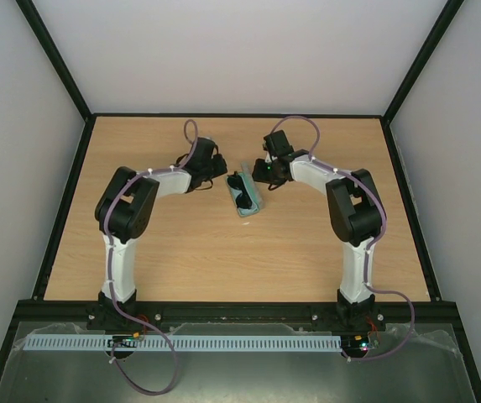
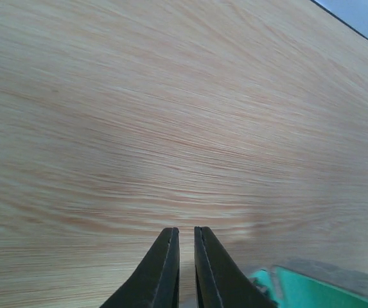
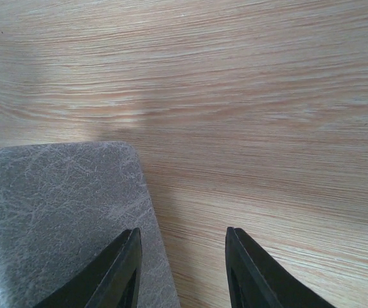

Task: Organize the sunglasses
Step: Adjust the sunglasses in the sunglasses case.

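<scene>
The sunglasses (image 1: 241,190) lie as a dark shape inside the open grey case (image 1: 248,200) with green lining, at the table's middle back. My left gripper (image 1: 222,177) sits just left of the case. In its wrist view my left gripper (image 2: 186,231) is shut with nothing in it, and the green lining (image 2: 312,294) shows at the lower right. My right gripper (image 1: 263,174) is at the case's far right end. In the right wrist view it (image 3: 182,232) stands open astride the edge of the grey lid (image 3: 55,212), left finger over the lid and right finger over bare wood.
The wooden table (image 1: 181,243) is ringed by a black frame (image 1: 64,193) and white walls. Both arms bend inward toward the case from their bases at the near edge.
</scene>
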Tool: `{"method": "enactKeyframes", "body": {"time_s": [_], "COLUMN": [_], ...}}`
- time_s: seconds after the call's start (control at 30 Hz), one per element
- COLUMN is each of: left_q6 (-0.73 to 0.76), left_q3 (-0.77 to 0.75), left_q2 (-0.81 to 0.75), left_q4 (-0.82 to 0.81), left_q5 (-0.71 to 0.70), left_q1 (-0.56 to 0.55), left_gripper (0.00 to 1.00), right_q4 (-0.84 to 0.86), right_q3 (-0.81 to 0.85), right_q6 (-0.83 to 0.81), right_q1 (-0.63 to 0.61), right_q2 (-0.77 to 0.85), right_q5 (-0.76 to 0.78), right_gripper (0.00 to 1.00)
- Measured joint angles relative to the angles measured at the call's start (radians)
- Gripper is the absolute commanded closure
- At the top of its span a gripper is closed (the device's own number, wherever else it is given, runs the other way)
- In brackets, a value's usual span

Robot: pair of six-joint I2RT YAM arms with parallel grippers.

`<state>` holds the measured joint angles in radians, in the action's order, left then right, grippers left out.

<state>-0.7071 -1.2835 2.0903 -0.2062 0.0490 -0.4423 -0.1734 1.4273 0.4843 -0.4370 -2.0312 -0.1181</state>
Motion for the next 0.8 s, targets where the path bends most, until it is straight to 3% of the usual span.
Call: {"method": "enactKeyframes", "body": {"time_s": [0.47, 0.8], "left_q6": [0.009, 0.010], "left_q3": [-0.018, 0.060], "left_q2": [0.000, -0.035], "left_q4": [0.010, -0.007], "left_q5": [0.013, -0.006], "left_q1": [-0.104, -0.103], "left_gripper": [0.91, 0.89], "right_q4": [0.024, 0.033], "right_q3": [-0.011, -0.034], "right_q6": [0.015, 0.018], "right_q1": [0.001, 0.001], "right_q2": [-0.006, -0.006], "right_q5": [-0.030, -0.036], "right_gripper": [0.62, 0.62]}}
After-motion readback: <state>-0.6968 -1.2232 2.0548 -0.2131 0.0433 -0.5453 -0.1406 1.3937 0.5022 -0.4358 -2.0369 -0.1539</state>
